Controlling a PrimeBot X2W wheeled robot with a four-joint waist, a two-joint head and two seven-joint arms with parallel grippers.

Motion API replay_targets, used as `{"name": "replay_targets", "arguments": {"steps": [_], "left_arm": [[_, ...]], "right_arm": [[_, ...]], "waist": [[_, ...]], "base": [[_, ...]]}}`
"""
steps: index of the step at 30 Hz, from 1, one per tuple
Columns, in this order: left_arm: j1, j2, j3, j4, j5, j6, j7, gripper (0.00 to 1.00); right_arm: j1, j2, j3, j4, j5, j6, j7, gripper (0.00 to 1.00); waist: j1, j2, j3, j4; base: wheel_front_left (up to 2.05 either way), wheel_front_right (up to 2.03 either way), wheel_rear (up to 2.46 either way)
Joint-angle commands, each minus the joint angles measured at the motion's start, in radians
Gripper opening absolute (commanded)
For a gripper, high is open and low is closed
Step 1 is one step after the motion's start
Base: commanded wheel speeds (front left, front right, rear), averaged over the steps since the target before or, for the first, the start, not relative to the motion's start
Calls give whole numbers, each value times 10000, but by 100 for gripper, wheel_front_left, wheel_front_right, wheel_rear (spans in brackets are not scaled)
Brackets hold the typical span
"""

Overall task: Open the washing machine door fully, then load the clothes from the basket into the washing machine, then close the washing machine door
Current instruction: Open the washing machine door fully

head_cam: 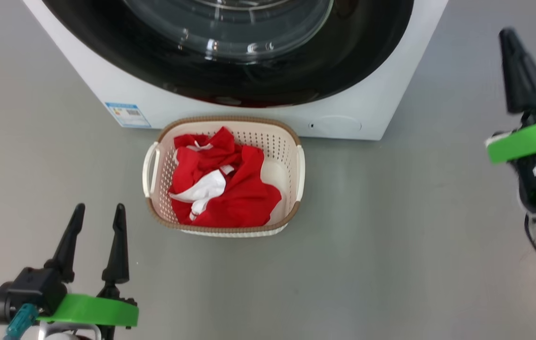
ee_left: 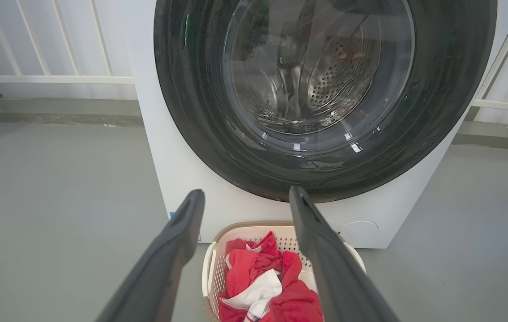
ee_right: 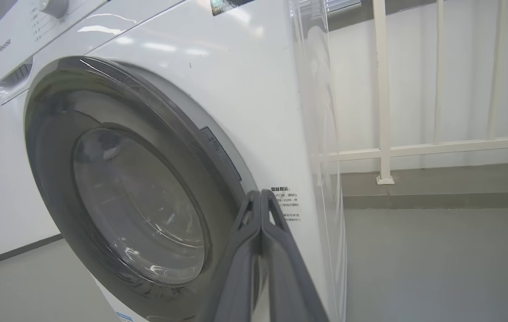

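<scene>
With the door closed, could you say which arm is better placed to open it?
Right, probably: right gripper, jaws shut, is by the washing machine door; left gripper sits low by the basket.

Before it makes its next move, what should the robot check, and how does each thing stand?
1. Open washing machine door: not ok, it is shut.
2. Free left gripper: ok, open and empty.
3. Ready right gripper: shut and empty near the door's rim; whether it touches, cannot tell.
4. All clothes in the basket: ok.
5. Room for the door to swing above the basket: cannot tell.
</scene>
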Motion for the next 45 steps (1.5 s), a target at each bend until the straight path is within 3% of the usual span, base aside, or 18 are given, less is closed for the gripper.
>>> {"name": "replay_targets", "arguments": {"steps": [1, 11, 24, 33, 45], "left_arm": [[-342, 154, 291, -282, 104, -29, -120, 100], [-601, 86, 310, -442, 165, -30, -120, 100], [-874, -81, 219, -538, 195, -31, -120, 100], [-905, -141, 186, -465, 173, -32, -120, 100], [-1027, -192, 57, -540, 137, -32, -120, 100]], "right_arm": [[-308, -193, 321, -99, 478, 16, -47, 0], [-1756, -1097, 1418, 663, 3404, 16, 343, 0], [-3512, -1858, 2356, 1236, 7492, 16, 2919, 0], [-4358, -2192, 2674, 1211, 8817, 16, 4339, 0], [-5471, -2217, 2845, 2072, 9454, 16, 5584, 0]], "waist": [[0, 0, 323, 116], [0, 0, 920, 257], [0, 0, 1476, 525], [0, 0, 1654, 739], [0, 0, 2031, 1010]], "base": [[0, 0, 0], [0, 0, 0], [0, 0, 0], [0, 0, 0], [0, 0, 0]]}}
